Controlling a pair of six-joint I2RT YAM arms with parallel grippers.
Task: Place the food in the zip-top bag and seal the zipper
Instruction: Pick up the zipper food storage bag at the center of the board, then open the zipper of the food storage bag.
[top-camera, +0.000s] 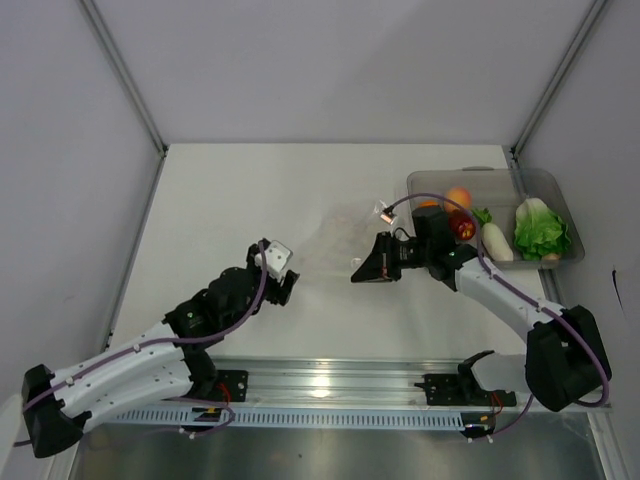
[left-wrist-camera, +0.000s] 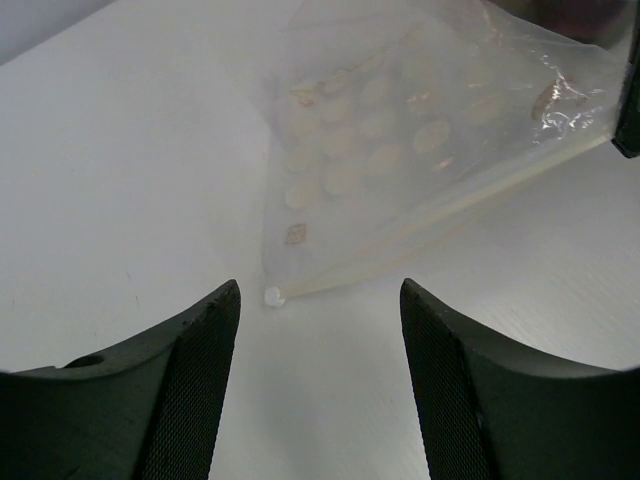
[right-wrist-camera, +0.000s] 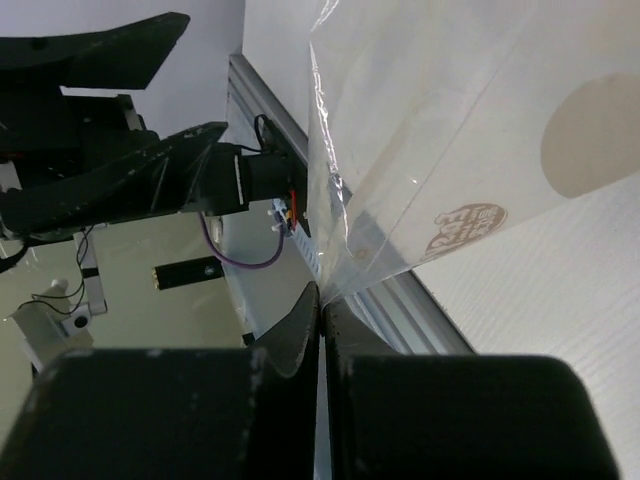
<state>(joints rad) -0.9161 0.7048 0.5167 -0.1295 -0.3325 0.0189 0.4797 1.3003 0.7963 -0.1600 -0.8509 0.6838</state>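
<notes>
The clear zip-top bag (top-camera: 338, 240) hangs above the white table between the arms. It shows pale round spots in the left wrist view (left-wrist-camera: 400, 150). Its zipper (left-wrist-camera: 440, 210) runs along the near edge and ends in a small white nub (left-wrist-camera: 272, 296). My right gripper (top-camera: 358, 274) is shut on an edge of the bag (right-wrist-camera: 450, 130), lifting the film at the fingertips (right-wrist-camera: 322, 298). My left gripper (top-camera: 289, 287) stands open just short of the bag's near corner (left-wrist-camera: 320, 300), holding nothing. The food sits in the tray: an orange (top-camera: 458, 197), a dark red fruit (top-camera: 464, 228), a radish (top-camera: 496, 241) and a cabbage (top-camera: 541, 230).
A rigid clear tray (top-camera: 470, 177) stands at the back right with the food in it. Grey walls close off the table at the back and sides. A metal rail (top-camera: 330, 385) runs along the near edge. The left arm (right-wrist-camera: 120, 180) shows in the right wrist view.
</notes>
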